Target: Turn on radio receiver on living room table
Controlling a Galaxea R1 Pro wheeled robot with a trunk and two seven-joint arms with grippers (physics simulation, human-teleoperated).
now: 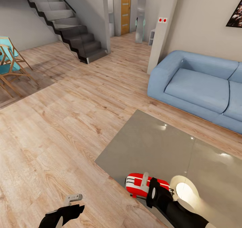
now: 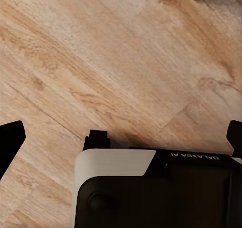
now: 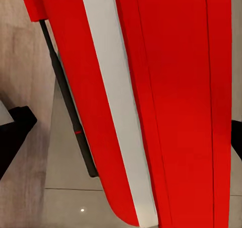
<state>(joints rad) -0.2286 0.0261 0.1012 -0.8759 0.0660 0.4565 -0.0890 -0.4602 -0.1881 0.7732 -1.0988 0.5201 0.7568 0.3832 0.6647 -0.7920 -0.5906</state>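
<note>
One text can be read — "GALAXEA AI" in pale letters, upside down, on the dark casing of the robot's black-and-white body (image 2: 151,187) in the left wrist view.

Table (image 1: 151,147): glossy top bare across its middle and far side, open to passage. Near edge occupied by the radio receiver (image 1: 136,184), with the right gripper (image 1: 145,182) directly over it. Blue sofa (image 1: 198,83) borders the far side. Wood floor (image 1: 57,127) left of the table unobstructed; left gripper (image 1: 74,198) above it. Staircase (image 1: 67,26) and chair (image 1: 10,63) well apart
</note>
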